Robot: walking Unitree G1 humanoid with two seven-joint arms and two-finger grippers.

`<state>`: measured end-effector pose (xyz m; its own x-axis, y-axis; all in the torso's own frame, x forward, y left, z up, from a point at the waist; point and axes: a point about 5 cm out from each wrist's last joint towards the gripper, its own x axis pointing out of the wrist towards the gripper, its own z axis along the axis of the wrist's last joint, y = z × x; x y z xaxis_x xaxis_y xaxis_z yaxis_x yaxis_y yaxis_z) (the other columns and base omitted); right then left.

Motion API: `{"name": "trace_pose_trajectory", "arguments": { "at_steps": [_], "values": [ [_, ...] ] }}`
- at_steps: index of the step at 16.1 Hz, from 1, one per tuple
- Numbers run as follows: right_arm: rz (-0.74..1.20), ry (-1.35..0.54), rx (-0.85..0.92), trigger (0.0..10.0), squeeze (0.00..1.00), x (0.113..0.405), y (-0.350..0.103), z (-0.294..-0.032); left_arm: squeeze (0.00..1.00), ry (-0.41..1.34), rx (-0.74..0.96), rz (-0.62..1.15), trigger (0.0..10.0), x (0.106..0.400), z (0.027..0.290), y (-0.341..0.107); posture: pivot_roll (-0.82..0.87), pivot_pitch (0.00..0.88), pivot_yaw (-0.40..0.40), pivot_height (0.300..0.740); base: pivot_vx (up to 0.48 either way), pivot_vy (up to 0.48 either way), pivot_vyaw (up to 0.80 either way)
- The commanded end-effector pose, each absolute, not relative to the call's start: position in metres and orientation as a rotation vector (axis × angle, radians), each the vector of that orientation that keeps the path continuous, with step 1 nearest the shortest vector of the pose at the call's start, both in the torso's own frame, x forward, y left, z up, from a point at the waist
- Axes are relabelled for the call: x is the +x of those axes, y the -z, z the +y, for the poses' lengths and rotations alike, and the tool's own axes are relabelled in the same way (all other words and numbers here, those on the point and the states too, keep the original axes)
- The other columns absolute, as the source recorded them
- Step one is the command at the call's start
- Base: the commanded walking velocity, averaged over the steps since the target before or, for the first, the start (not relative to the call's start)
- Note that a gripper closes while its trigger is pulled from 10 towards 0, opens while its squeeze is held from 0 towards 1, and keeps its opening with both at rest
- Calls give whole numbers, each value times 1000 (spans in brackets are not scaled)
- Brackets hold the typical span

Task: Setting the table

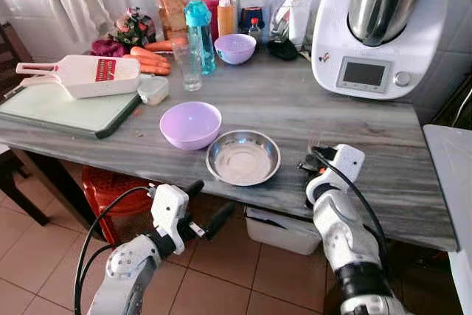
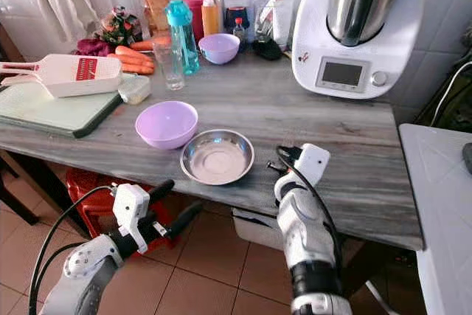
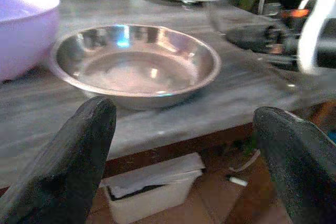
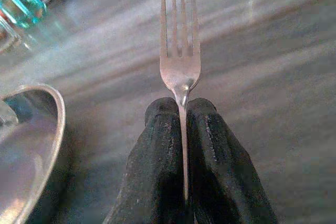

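Note:
A steel bowl (image 1: pixel 243 157) sits near the front edge of the grey counter (image 1: pixel 332 116), with a purple bowl (image 1: pixel 190 124) just to its left. My right gripper (image 1: pixel 309 164) hovers low over the counter just right of the steel bowl. It is shut on a metal fork (image 4: pixel 180 51) by its neck, tines pointing away across the counter. My left gripper (image 1: pixel 209 204) stands open just in front of the counter edge, facing the steel bowl (image 3: pixel 137 64) with nothing between its fingers (image 3: pixel 79 150).
A white kitchen machine (image 1: pixel 376 27) stands at the back right. A cutting board (image 1: pixel 59 108) with a white slicer (image 1: pixel 81 75) lies at the left. A glass (image 1: pixel 189 64), blue bottle (image 1: pixel 199 35), small purple bowl (image 1: pixel 235 48) and carrots (image 1: pixel 151 60) crowd the back. A red stool (image 1: pixel 110 186) and white box (image 1: pixel 284 230) sit under the counter.

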<state>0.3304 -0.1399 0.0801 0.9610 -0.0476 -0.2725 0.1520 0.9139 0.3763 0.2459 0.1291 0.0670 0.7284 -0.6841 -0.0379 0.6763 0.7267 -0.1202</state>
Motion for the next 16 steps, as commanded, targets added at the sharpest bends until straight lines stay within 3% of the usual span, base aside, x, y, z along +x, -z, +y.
{"name": "trace_pose_trajectory", "arguments": {
  "at_steps": [1, 10, 11, 16],
  "values": [
    [259, 101, 417, 10000, 0, 334, -82, -138, 0, 777, -97, 75, 10000, 246, 128, -71, 104, 0, 29, 740, 0, 0, 0],
    [304, 75, 415, 10000, 0, 339, -72, -131, 0, 818, -91, 83, 10000, 241, 124, -69, 108, 0, 35, 740, 0, 0, 0],
    [319, 69, 421, 10000, 957, 339, -69, -130, 0, 819, -92, 85, 10000, 241, 124, -69, 108, 0, 35, 740, 0, 0, 0],
    [326, 75, 425, 10000, 988, 339, -66, -128, 0, 821, -89, 88, 10000, 242, 122, -67, 111, 0, 34, 740, 0, 0, 0]
  ]
}}
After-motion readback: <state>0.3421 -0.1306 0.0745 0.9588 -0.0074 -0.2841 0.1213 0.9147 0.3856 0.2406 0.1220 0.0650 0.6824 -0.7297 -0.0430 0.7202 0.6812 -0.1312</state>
